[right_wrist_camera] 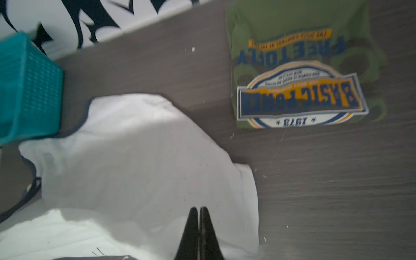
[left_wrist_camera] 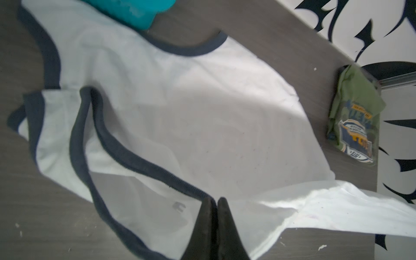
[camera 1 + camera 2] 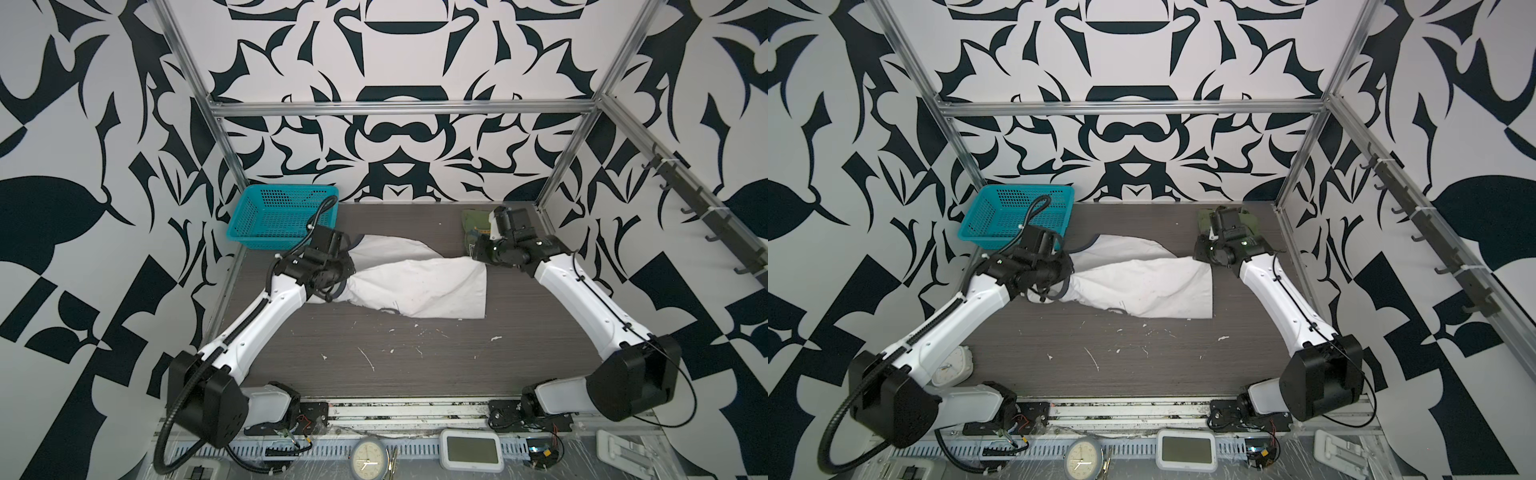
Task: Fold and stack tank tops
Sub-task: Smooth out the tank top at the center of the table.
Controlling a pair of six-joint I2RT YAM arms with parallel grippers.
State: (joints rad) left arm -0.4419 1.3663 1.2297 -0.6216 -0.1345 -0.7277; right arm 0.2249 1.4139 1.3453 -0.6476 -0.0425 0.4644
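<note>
While our left gripper [image 2: 215, 201] pinches the navy trim of the white tank top [image 3: 415, 286], our right gripper [image 1: 199, 210] is clamped on the white cloth at its opposite end. We see the shirt twisted across the middle of the table [image 3: 415, 374]. The olive green tank top [image 1: 292, 20] lies folded at the far right corner, and the teal basket [image 3: 282, 216] sits at the far left corner.

Both top views: bright, even light, sharp; faint soft shadows on the tabletop [image 3: 415, 365]; wide-angle stretch toward the edges. Wrist views: soft, motion-smeared; white tank top [image 2: 225, 123] banded by shadow, near blown out; teal basket [image 1: 29, 90] blurred.
</note>
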